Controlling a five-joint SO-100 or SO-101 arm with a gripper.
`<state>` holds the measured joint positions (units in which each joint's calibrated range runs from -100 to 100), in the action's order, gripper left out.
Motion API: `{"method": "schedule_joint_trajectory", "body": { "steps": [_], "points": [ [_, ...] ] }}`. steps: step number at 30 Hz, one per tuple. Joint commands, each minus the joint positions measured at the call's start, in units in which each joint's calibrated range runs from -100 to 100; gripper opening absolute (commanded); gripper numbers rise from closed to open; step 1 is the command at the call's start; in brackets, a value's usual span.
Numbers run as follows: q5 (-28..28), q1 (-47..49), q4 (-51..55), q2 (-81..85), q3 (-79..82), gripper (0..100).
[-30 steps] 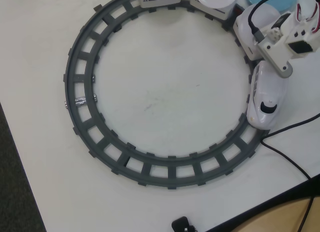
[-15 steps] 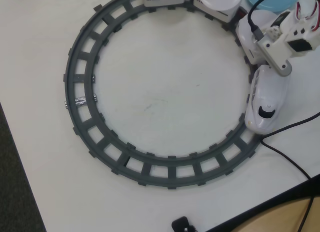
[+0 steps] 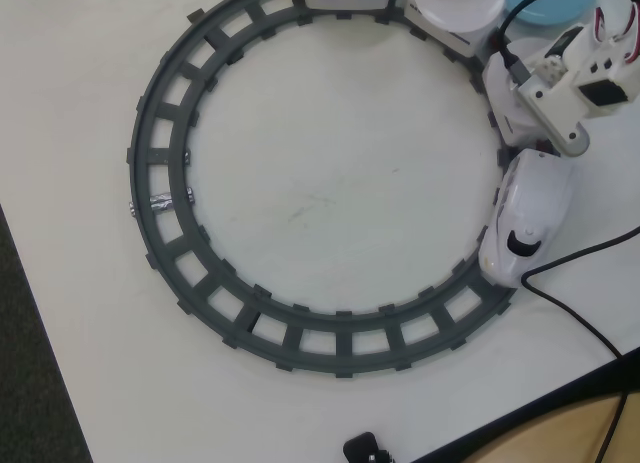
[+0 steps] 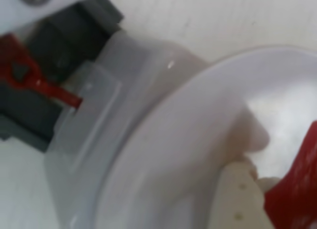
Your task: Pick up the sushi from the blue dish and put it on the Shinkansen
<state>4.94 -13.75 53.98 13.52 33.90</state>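
Hovering low over a white plate on the train, the gripper seems at the placing step. Right of the plate's rim, something dark red may be the sushi; jaw state unclear. Blue dish is cut off.

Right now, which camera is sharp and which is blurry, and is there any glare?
Overhead view: fairly sharp, evenly lit, soft shadows; the track and Shinkansen read clearly. Wrist view: very close and out of focus; the white plate is blurred, with a small glare spot on the clear plastic beside it.
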Motion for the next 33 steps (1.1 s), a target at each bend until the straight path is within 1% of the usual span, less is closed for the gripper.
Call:
{"method": "schedule_joint_trajectory", "body": {
  "steps": [1,3,6,10,14,16,20,24,26,29,33],
  "points": [
    [-0.17,-0.07,5.37,1.97,-2.31,18],
    [-0.17,0.01,8.02,3.64,-2.4,23],
    [-0.17,-0.25,10.67,6.9,-2.66,28],
    [0.25,-0.25,13.93,14.25,-2.66,29],
    [-0.12,-1.31,18.21,29.87,0.03,29],
    [-0.12,-5.09,18.72,38.47,5.23,29],
    [-0.75,-15.57,18.12,51.33,19.69,29],
    [-6.62,-23.84,15.21,60.18,35.22,29],
    [-8.09,-25.6,12.81,63.94,42.49,29],
    [-8.3,-25.87,11.79,69.37,51.28,29],
    [-8.35,-26.13,12.56,75.8,57.03,28]
  ]
}}
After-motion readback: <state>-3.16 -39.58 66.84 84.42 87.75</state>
